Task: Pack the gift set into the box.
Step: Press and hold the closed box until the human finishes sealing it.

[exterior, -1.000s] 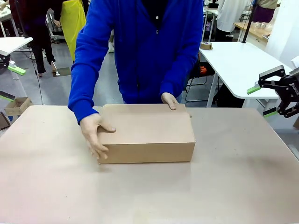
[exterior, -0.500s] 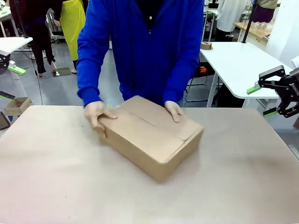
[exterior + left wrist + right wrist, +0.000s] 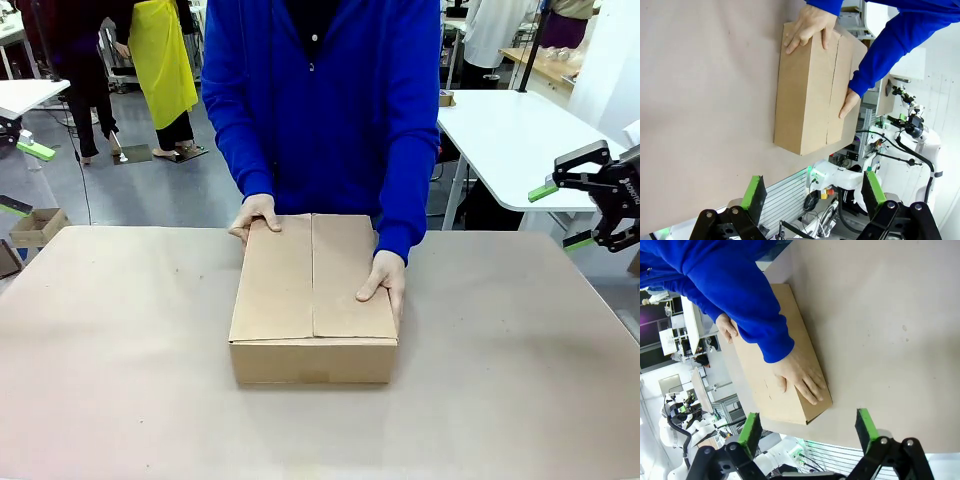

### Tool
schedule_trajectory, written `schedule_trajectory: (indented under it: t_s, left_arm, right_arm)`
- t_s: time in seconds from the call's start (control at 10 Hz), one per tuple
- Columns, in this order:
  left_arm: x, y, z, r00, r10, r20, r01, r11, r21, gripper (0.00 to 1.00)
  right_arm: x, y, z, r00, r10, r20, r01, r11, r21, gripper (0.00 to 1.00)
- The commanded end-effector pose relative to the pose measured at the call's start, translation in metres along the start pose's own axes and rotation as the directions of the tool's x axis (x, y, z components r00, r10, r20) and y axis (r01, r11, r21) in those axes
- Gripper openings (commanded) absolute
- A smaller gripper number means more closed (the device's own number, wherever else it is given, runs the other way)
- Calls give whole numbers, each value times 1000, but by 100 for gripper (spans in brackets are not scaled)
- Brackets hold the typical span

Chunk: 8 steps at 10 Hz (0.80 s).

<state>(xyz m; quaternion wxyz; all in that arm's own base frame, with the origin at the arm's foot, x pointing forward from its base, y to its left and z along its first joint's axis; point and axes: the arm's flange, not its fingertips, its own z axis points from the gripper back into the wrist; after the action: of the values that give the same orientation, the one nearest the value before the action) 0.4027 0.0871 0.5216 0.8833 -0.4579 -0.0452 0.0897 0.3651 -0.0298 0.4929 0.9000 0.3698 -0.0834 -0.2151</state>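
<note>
Front view: box [image 3: 313, 290] shut, person's hands [image 3: 385, 280] at its 11 and 3 o'clock | left pincer [image 3: 814, 190], right pincer [image 3: 556, 215] released | packing not begun yet

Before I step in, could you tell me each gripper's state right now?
Left gripper: open, holding nothing.
Right gripper: open, holding nothing.

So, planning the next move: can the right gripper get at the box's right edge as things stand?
Probably not yet. The table between the open right gripper and the box looks free, but a person's hand rests on that very edge and would be in the way.
</note>
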Motion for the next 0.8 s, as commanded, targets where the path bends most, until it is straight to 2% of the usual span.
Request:
schedule_trajectory:
  t_s: [0.0,0.1,0.2,0.3,0.4,0.5,0.6,0.7]
  left_arm:
    - [0,0,0,1000,0,0,0,1000,0,100]
    - [0,-20,-19,960,-257,-111,244,963,-117,100]
    - [5,-44,-53,884,-447,-140,418,887,-196,100]
    - [6,-71,-97,772,-628,-103,579,760,-297,100]
    - [-3,-87,-137,694,-719,34,692,653,-307,100]
    - [-18,-94,-176,610,-780,139,770,542,-337,100]
    - [-33,-94,-200,514,-816,264,845,428,-321,100]
    - [-46,-89,-211,428,-827,363,895,334,-294,100]
  right_arm:
    - [6,10,-5,1000,9,-17,-10,999,-54,100]
    - [4,37,-27,986,149,-71,-152,988,-42,100]
    - [-1,69,-53,947,307,-97,-310,951,-16,100]
    - [-13,103,-81,841,537,-73,-532,843,73,100]
    - [-27,127,-102,690,722,45,-713,669,209,100]
    - [-40,139,-121,527,837,145,-802,433,412,100]
    - [-51,140,-136,415,882,221,-808,246,535,100]
    - [-60,134,-146,366,893,261,-784,145,604,100]
